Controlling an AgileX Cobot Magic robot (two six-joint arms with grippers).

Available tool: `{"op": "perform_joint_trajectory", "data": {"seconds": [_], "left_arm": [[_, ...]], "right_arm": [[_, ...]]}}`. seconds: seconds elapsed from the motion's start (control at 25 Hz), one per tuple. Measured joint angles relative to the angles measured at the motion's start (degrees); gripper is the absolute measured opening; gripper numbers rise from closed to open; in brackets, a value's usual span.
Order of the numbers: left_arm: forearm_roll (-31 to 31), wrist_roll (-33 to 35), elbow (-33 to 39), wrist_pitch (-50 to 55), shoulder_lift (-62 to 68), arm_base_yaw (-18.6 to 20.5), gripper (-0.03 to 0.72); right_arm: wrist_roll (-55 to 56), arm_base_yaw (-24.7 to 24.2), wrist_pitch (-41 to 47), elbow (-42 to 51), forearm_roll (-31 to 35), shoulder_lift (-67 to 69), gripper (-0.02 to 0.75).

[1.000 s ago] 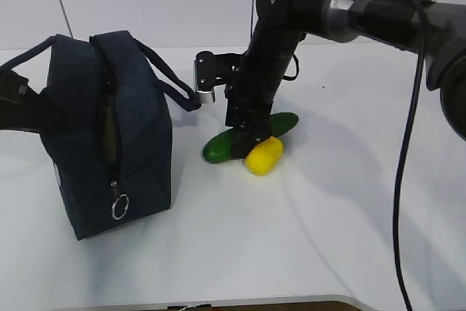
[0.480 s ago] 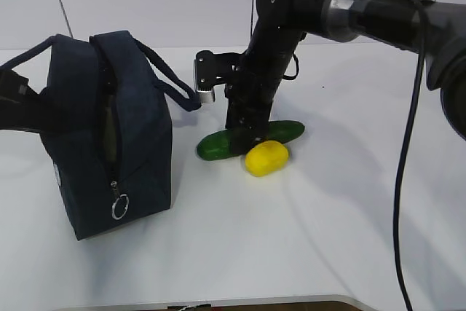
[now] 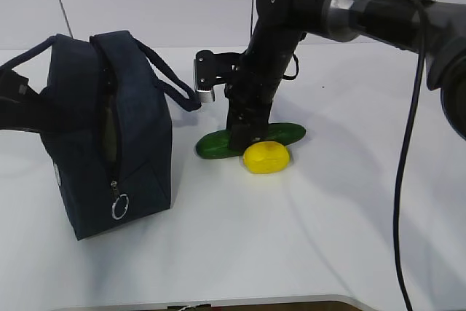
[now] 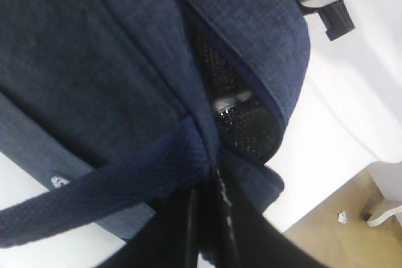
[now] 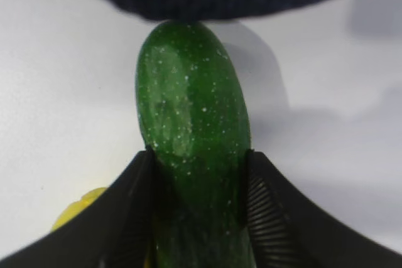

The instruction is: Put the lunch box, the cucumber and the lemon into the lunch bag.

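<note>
The long, dark green, glossy cucumber (image 5: pixel 191 136) lies flat on the white surface (image 3: pixel 306 238), a little to the right of the boxy dark navy fabric lunch bag (image 3: pixel 109 136). Its skin is smooth and shiny, with many very small pale dots, and the end that points to the bag is rounded. In the exterior view it looks slender and slightly curved.

The right hand (image 3: pixel 246 140) comes down on the middle of the cucumber from above. In the right wrist view its two black ribbed fingers (image 5: pixel 135 218) stand one on each side of the cucumber and press on its skin, so this hand is clamped on the cucumber.

The small, bright yellow, oval lemon (image 3: pixel 266 157) rests on the surface just in front of the cucumber, and it seems to touch it.

The lunch bag stands upright on the left of the surface. Its top zipper is open, a metal ring pull (image 3: pixel 119 207) hangs on the front side, and two loop handles rise from the top. In the left wrist view a dark mesh lining is visible inside the opening. The left hand (image 4: pixel 210 218) is closed together on a navy strap (image 4: pixel 107 186) of the bag.
</note>
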Motion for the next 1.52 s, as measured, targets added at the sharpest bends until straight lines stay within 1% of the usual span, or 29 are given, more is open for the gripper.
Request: {"op": "perform_joint_trajectory", "data": {"seconds": [0.2, 0.4, 0.68, 1.0, 1.12, 1.28, 1.52], "left_arm": [[0.00, 0.00, 0.00, 0.00, 0.00, 0.00, -0.009], [-0.65, 0.00, 0.00, 0.00, 0.00, 0.00, -0.009], [-2.11, 0.00, 0.00, -0.11, 0.00, 0.00, -0.009], [-3.54, 0.00, 0.00, -0.21, 0.00, 0.00, -0.009], [-4.95, -0.04, 0.00, -0.33, 0.00, 0.00, -0.009], [-5.17, -0.04, 0.00, -0.33, 0.00, 0.00, -0.009], [-6.22, -0.04, 0.00, -0.33, 0.00, 0.00, -0.009]], "right_arm": [[2.45, 0.00, 0.00, -3.01, -0.28, 0.00, 0.335], [10.41, 0.00, 0.00, -6.38, -0.78, -0.52, 0.335], [17.35, 0.11, 0.10, -6.43, -5.93, -4.04, 0.334], [26.43, 0.11, 0.72, -6.43, -5.74, -11.86, 0.334], [32.61, 0.11, 0.82, -6.52, -3.00, -14.23, 0.334], [39.57, 0.11, 0.10, -6.52, 5.18, -15.67, 0.334], [44.61, 0.11, -4.70, -6.52, 24.20, -15.67, 0.334]]}}
